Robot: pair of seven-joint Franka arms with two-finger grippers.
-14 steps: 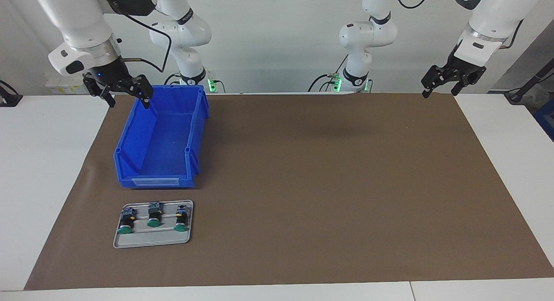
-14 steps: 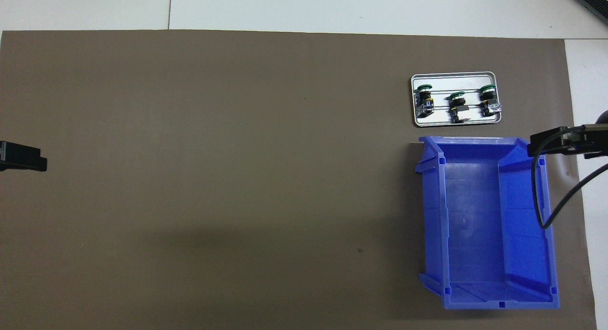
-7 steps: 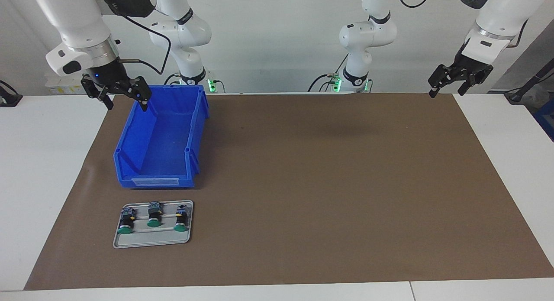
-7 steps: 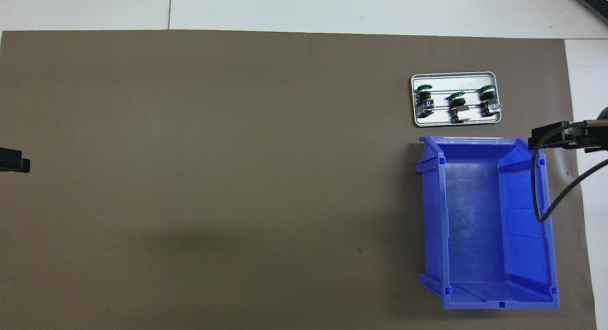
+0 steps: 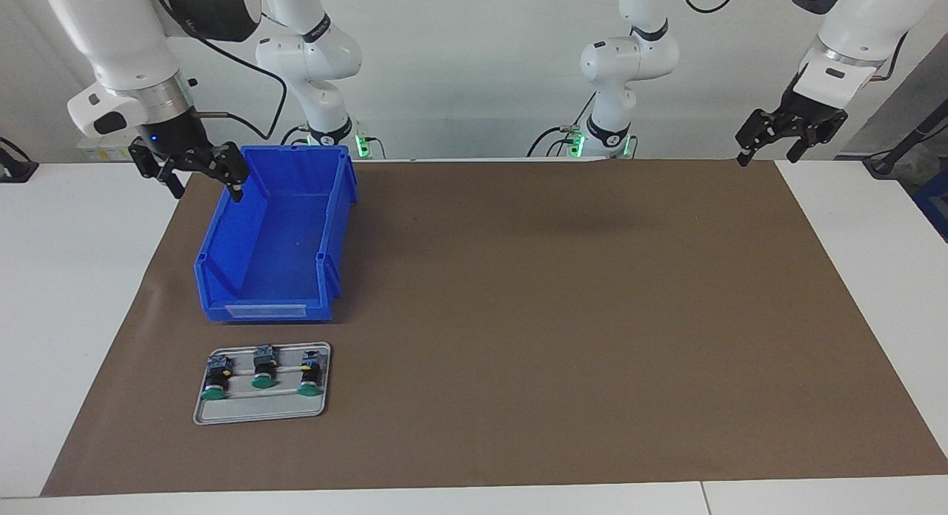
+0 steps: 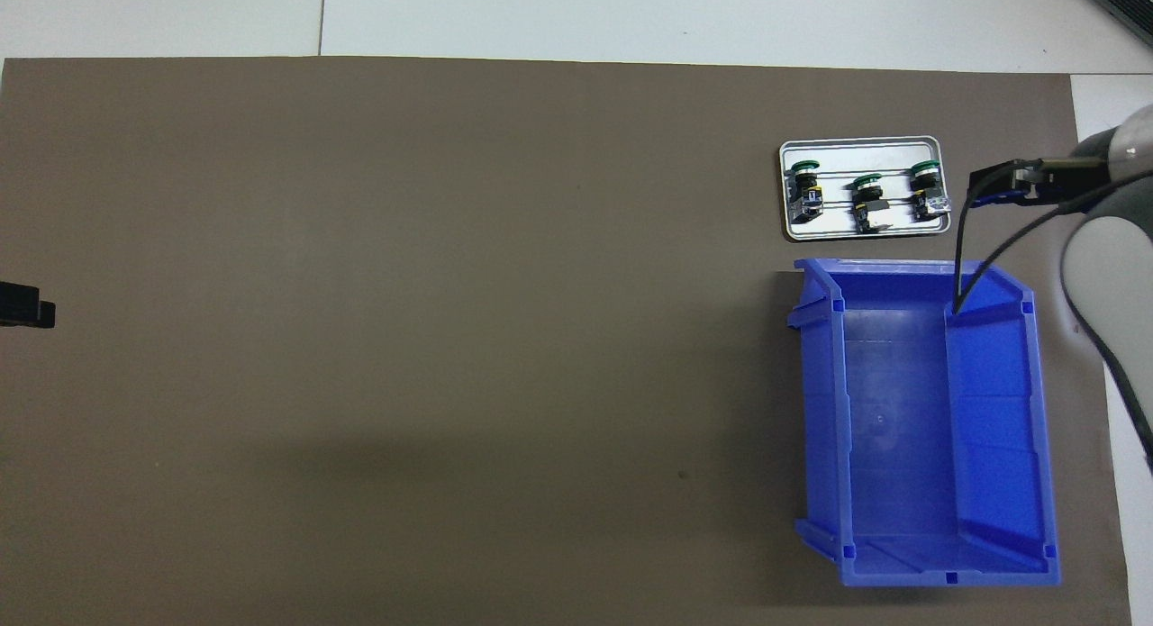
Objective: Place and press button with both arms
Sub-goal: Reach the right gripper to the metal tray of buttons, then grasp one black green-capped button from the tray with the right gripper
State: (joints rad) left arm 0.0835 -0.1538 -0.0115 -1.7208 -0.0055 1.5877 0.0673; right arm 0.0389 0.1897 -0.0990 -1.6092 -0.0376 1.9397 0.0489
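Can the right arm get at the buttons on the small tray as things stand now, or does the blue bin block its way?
Probably yes. The right claw hangs open and empty over the blue bin's rim. The buttons lie uncovered on the tray, farther from the robots than the bin, so it could pass above the bin.

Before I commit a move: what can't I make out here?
- Buttons on the tray: markings too small, both views.
- Left hand: overhead view's edge cuts off all but a tip.
- Right hand: in the overhead view its own arm covers part of it.
- Bin: label too small.
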